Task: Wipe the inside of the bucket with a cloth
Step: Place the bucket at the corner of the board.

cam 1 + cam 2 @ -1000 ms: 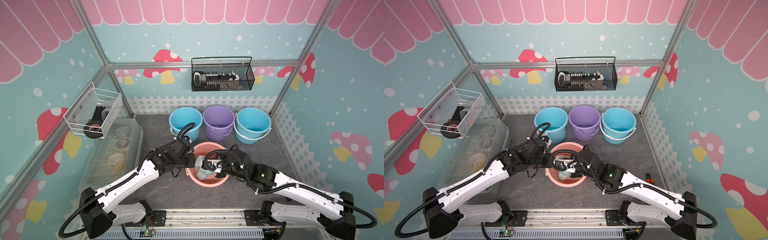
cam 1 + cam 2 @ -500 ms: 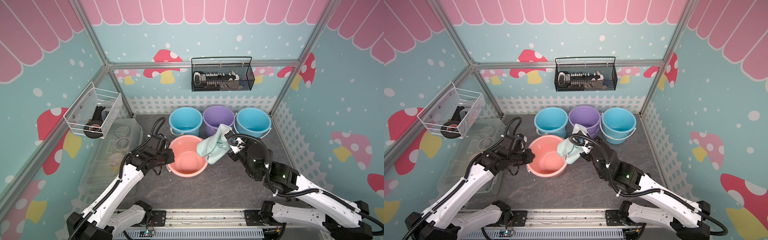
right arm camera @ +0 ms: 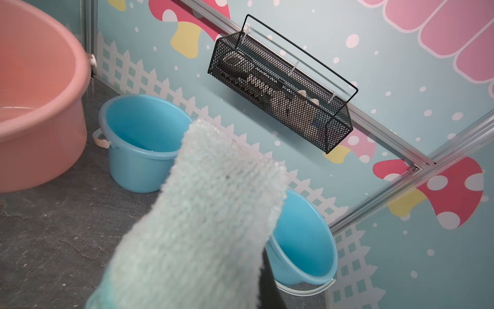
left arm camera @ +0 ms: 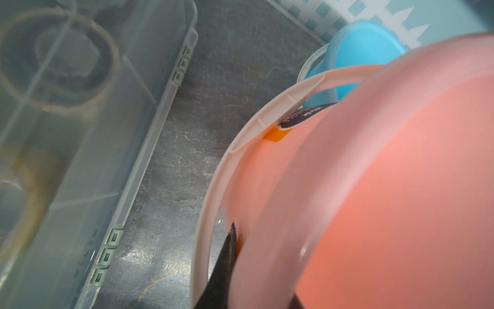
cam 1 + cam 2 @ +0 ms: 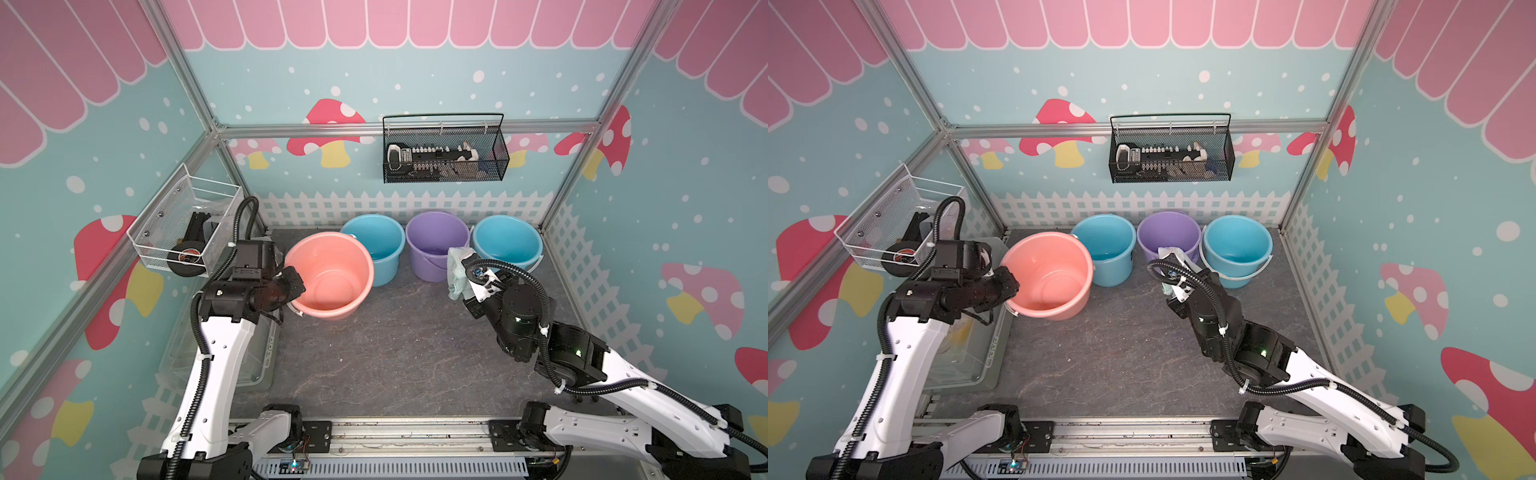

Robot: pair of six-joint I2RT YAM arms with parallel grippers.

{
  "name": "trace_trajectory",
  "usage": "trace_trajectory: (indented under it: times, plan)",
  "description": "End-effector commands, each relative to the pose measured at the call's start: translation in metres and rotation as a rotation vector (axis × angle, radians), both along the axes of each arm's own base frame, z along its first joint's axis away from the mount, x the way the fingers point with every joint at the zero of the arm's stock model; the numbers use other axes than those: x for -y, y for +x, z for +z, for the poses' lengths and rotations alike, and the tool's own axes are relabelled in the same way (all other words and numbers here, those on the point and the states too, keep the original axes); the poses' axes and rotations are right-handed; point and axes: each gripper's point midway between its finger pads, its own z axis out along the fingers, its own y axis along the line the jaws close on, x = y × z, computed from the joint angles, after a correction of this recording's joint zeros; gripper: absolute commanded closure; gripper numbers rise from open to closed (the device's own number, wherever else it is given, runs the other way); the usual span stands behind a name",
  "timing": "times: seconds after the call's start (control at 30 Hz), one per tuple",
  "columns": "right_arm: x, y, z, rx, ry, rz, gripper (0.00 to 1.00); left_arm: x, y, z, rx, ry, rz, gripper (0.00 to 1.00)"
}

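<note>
The left tool (image 5: 293,286) is clamped on the left rim of the pink bucket (image 5: 332,266), which is held up over the left rear of the tabletop (image 5: 395,353), beside a blue bucket (image 5: 376,241). Further right, the cloth (image 5: 455,276) hangs pinched in the closed right tool (image 5: 468,270), in front of the purple bucket (image 5: 436,241) and well apart from the pink bucket.

Nothing legible; the dark label (image 4: 307,117) on the pink bucket (image 4: 387,187) is blurred.

Grey bench (image 5: 395,353) carrying three buckets and a box.
Blue bucket (image 5: 376,249), purple bucket (image 5: 436,245) and second blue bucket (image 5: 507,243) are standing from 12 to 2 o'clock; pink bucket (image 5: 332,274) is tilting at 10; clear box (image 5: 257,357) is sitting at 9.
</note>
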Motion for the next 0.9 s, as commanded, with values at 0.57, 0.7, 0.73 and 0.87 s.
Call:
trace_trajectory:
  times: [0.57,0.7,0.73,0.87]
  plan:
    - [0.004,-0.002,0.035,0.052,0.033,0.003,1.0,-0.077,0.136,0.096,0.256,0.107,0.502,1.0]
    - [0.003,-0.001,0.034,0.054,0.016,0.005,1.0,-0.08,0.155,0.079,0.251,0.061,0.567,1.0]
    - [0.003,-0.001,0.033,0.054,0.011,0.005,1.0,-0.08,0.159,0.073,0.243,0.049,0.582,1.0]
    - [0.002,-0.001,0.033,0.052,0.01,0.01,1.0,-0.072,0.172,0.045,0.196,0.042,0.598,1.0]
